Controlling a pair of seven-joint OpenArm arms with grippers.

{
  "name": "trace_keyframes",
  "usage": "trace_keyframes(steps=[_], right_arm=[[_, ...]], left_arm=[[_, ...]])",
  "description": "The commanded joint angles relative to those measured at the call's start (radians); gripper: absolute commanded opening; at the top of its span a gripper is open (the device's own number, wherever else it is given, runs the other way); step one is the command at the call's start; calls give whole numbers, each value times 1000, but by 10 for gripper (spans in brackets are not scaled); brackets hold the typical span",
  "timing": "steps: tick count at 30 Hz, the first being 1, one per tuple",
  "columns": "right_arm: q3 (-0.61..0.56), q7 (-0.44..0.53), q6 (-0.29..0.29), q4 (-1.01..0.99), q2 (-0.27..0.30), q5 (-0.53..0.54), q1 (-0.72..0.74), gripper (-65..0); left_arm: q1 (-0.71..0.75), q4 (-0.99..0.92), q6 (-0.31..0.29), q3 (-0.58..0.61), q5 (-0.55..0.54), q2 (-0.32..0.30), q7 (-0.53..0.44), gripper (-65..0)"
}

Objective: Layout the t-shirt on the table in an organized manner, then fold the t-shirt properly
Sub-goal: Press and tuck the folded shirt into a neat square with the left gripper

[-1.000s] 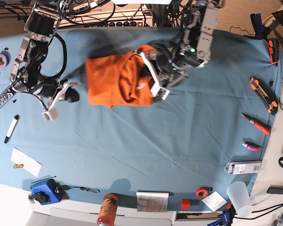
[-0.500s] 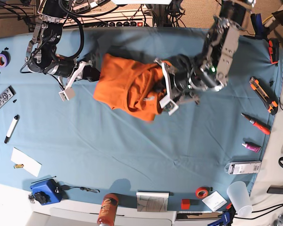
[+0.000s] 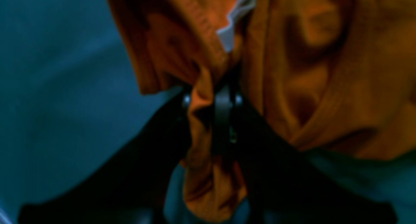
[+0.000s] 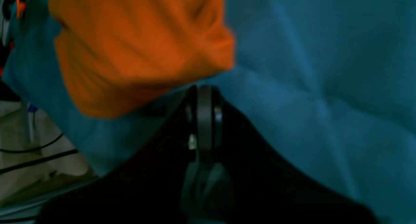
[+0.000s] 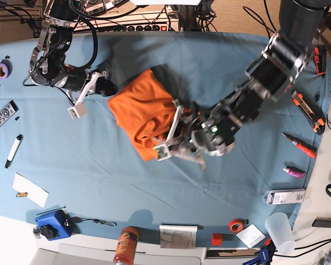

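The orange t-shirt (image 5: 140,110) lies bunched on the teal table (image 5: 154,193), slightly behind its middle. My left gripper (image 5: 175,128) reaches in from the right and is shut on a fold of the shirt's right side. In the left wrist view, cloth is pinched between the left gripper's (image 3: 203,100) jaws, and the t-shirt (image 3: 325,71) with its white neck label hangs beyond. My right gripper (image 5: 106,84) sits just off the shirt's back-left edge, shut and holding nothing. The right wrist view shows the right gripper (image 4: 203,97) with its fingers together, just short of the t-shirt (image 4: 139,48).
A remote (image 5: 3,116), a marker (image 5: 14,150) and purple tape (image 5: 3,70) lie at the left edge. Box cutters (image 5: 308,110), a red pen (image 5: 299,144) and a plastic cup (image 5: 279,232) are on the right. An orange can (image 5: 126,245) and a blue box (image 5: 52,223) stand at the front.
The left gripper has dragged the shirt toward the front and left, bunching it tighter. The right gripper has shifted a little toward the back, still beside the shirt.
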Motion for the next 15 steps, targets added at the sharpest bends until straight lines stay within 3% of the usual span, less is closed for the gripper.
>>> trace_keyframes(steps=[1,7,12,15], right_arm=[[18,3,1,15,11,-8,8,-650],[111,3,1,15,12,-6,8,-650],[137,3,1,15,14,-6,7,-650],[137,3,1,15,14,-6,8,-650]], left_arm=[[-54,-9,4,16,16,17,-30,-650],[-145,-143,3,125,167,123,-105,-650],[-166,-242,15,139,284,214,-174,-650],[-172,-258,22,139,354,234,-230,-650]])
